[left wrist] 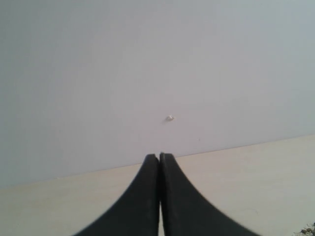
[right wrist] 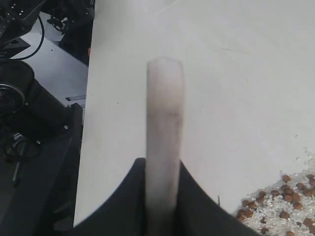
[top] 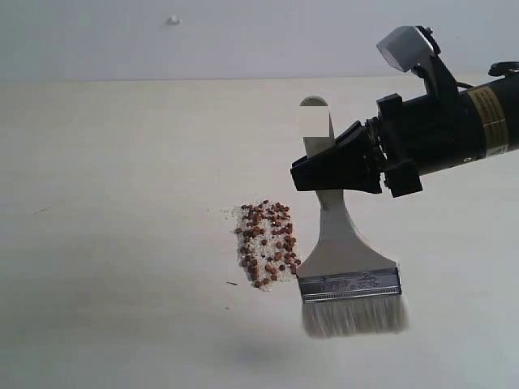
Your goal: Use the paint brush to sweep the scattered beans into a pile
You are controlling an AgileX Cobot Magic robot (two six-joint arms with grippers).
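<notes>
The beans (top: 268,245) lie as a compact pile of reddish-brown dots and whitish crumbs on the pale table, mid-scene; part of the pile (right wrist: 285,201) also shows in the right wrist view. The paint brush (top: 345,259) hangs just right of the pile, bristles (top: 353,316) toward the front, silver ferrule (top: 349,284) above them. My right gripper (top: 302,177) is shut on the brush's pale handle (right wrist: 164,128), which stands between its black fingers. My left gripper (left wrist: 159,156) is shut and empty, facing the back wall, out of the exterior view.
The table (top: 122,203) runs back to a pale wall with a small white mark (top: 173,20). In the right wrist view the table's edge (right wrist: 87,123) drops off to dark equipment and cables (right wrist: 29,98).
</notes>
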